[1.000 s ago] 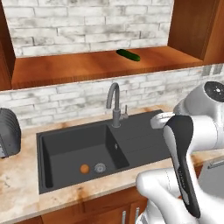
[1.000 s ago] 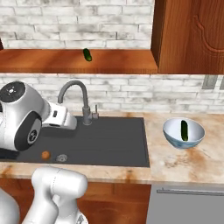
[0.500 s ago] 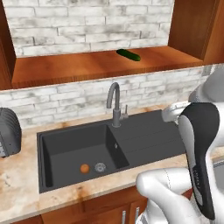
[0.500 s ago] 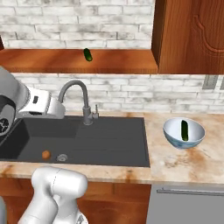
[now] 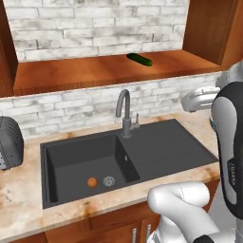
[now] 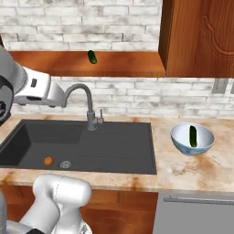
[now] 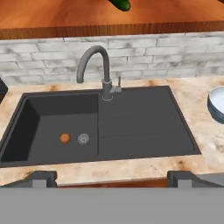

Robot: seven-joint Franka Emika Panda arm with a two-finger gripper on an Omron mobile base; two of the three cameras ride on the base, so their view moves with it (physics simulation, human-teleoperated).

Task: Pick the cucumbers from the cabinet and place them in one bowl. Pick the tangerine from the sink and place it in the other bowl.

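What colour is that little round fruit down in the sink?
Bright orange; the tangerine shows best in the hand view, beside the drain.

Cut by the hand view's top edge: cucumber on the shelf (image 7: 120, 4). Cropped at its right edge: pale blue bowl (image 7: 217, 104) (contents unseen there). Sliced by the left base view's left edge: dark ribbed appliance (image 5: 9, 142), kind unclear.

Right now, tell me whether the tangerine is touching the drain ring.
Apart. In the hand view the tangerine sits left of the drain ring with dark sink floor between them.

Whitewashed brick wall (image 5: 95, 28) — marbled beige counter (image 6: 192, 169)
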